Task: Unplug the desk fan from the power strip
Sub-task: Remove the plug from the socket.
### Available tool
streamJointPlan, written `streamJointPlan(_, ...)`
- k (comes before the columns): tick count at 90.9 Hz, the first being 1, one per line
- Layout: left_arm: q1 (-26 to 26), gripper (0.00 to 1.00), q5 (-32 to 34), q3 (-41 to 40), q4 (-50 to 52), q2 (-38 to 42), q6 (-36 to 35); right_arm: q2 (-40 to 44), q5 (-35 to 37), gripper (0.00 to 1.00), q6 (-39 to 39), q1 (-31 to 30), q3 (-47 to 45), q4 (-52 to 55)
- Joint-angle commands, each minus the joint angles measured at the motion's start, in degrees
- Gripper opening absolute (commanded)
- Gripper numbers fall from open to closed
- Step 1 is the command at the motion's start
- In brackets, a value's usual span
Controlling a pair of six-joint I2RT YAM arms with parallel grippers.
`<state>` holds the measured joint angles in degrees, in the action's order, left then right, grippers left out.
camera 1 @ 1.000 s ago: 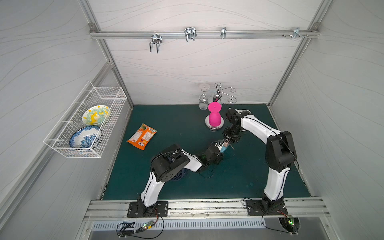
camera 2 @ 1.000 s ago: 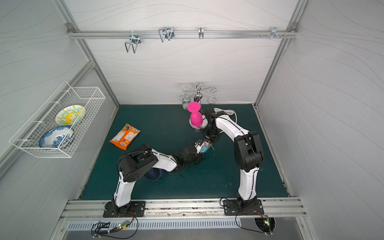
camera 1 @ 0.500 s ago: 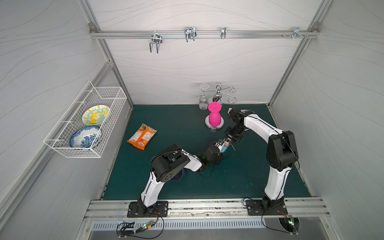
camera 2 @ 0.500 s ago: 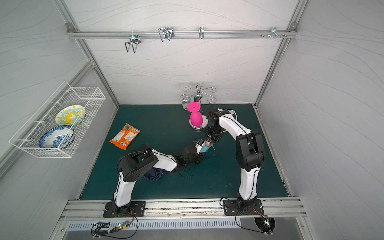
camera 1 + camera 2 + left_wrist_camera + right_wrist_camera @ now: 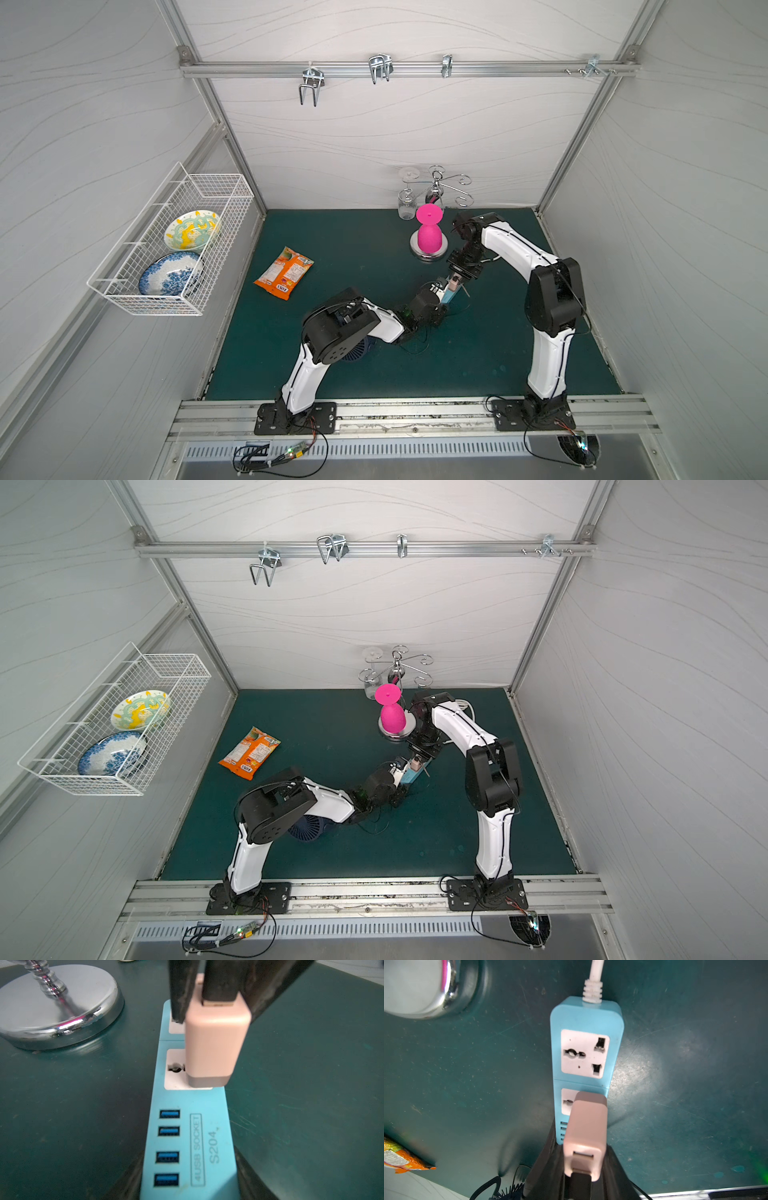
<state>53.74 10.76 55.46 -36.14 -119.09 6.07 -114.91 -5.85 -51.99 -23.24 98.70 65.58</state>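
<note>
Watching remotely, I am seeing the right arm's elbow end swinging a little over the last second while its tip is staying put at the strip [image 5: 187,1136], so I am reading this as the arm working the pull, not travelling. The right gripper [image 5: 220,987] is clamping the pink plug [image 5: 216,1043] from both sides, its dark fingers [image 5: 178,991] pressing against the plug's upper half. The left gripper [image 5: 438,293] is closing narrowly on the strip's USB end and pinning it to the mat [image 5: 353,249]. The plug's grey base is sitting at the face of the strip's middle socket and leaning slightly. No prongs are showing, and I cannot tell whether it has started to lift. I am judging the unplugging as under way but not finished. The plug is standing on the strip's middle section, between the free socket at the corded end and the row of blue USB ports. The black USB lead [image 5: 579,1186] is running out of the plug's top, up between the right fingers. The fan [image 5: 309,827] is lying well away from the strip, toward the left arm's base and partly hidden under that arm. Its thin cable [image 5: 415,345] is looping loosely on the mat between fan and strip. A chrome stand base [image 5: 56,1007] is sitting just beside the strip's corded end, apart from it.
</note>
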Motion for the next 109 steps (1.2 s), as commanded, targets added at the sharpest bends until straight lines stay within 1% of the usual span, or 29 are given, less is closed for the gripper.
streamJointPlan(1, 0.0, 0.27, 0.2, -1.0, 8.0, -2.5, -0.7, -0.2, 4.6, 0.0, 1.9, 0.6, 3.1, 2.5)
streamJointPlan(23, 0.1, 0.27, 0.6, -1.1, 8.0, -2.7, -0.6, 0.4, 3.1, 0.0, 1.8, 0.6, 2.0, 1.1)
streamJointPlan(47, 0.1, 0.27, 0.9, -1.3, 8.0, -2.7, -0.6, 8.0, 0.2, 0.0, 1.5, 5.1, -1.1, -1.9)
streamJointPlan(60, 0.1, 0.27, 1.1, -1.0, 8.3, -2.7, -0.5, 11.1, -1.0, 0.0, 0.5, 5.6, -5.1, -4.9)
streamJointPlan(67, 0.1, 0.27, 1.2, -0.6, 9.0, -2.8, -0.5, 11.4, -2.4, 0.0, 0.3, 5.5, -6.9, -6.7)
streamJointPlan(83, 0.1, 0.27, 1.3, 0.1, 10.2, -2.8, -1.3, 10.1, -1.4, 0.0, 1.2, 3.4, -6.2, -6.7)
streamJointPlan(91, 0.2, 0.27, 1.3, 0.6, 10.8, -2.8, -1.7, 9.0, 3.1, 0.0, 3.0, 0.3, -3.2, -4.9)
streamJointPlan(101, 0.3, 0.27, 1.2, 1.3, 11.2, -3.2, -1.8, 7.5, 3.7, 0.0, 3.5, -0.9, -2.2, -3.8)
streamJointPlan(109, 0.2, 0.27, 1.0, 1.5, 11.2, -3.4, -1.5, 7.6, 6.3, 0.0, 3.5, -2.0, -2.5, -3.7)
